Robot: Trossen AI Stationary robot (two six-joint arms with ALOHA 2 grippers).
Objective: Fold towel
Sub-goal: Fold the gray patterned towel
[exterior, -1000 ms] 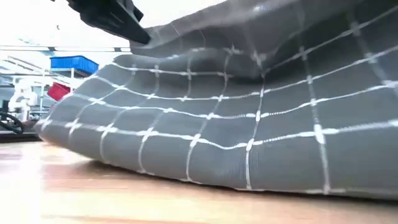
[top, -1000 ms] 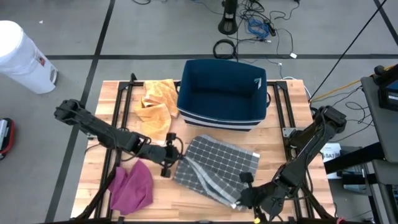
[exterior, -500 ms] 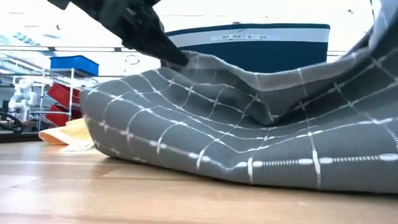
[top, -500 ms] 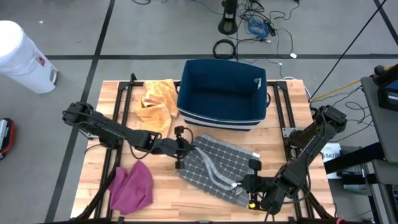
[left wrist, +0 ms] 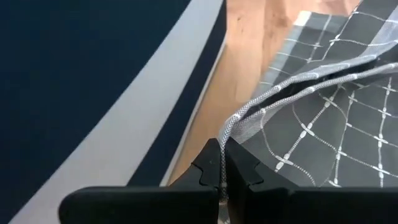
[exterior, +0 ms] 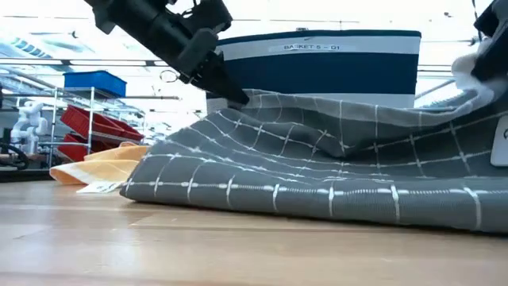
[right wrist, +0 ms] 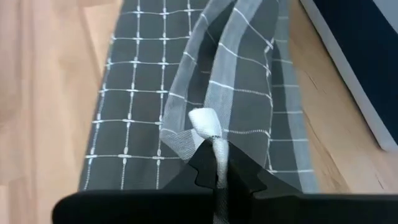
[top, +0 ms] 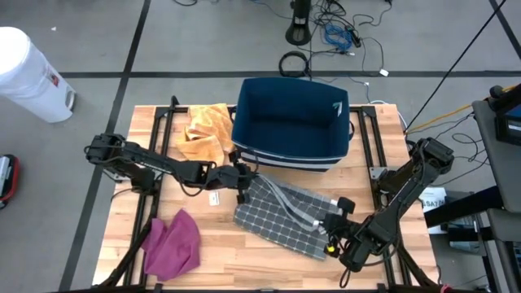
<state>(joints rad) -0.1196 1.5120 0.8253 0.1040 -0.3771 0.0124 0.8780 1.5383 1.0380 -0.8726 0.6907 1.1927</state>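
A gray checked towel (top: 281, 218) lies on the wooden worktop (top: 220, 252), just in front of the big blue basket (top: 291, 122). The towel is partly doubled over, with one edge lifted up off the wood.

The left end effector (top: 242, 185) is near the front left corner of the basket. It is clenched tight on one corner of the towel (in the left wrist view the thin cloth edge runs right in between the fingers). The right end effector (top: 334, 220) is farther from the basket, at the towel's right end, and it is pinched shut on the other corner, which pokes up as a small white fold.

An orange cloth (top: 203, 130) sits crumpled just left of the basket. A pink cloth (top: 172, 242) lies well away from the basket, near the front left of the worktop.
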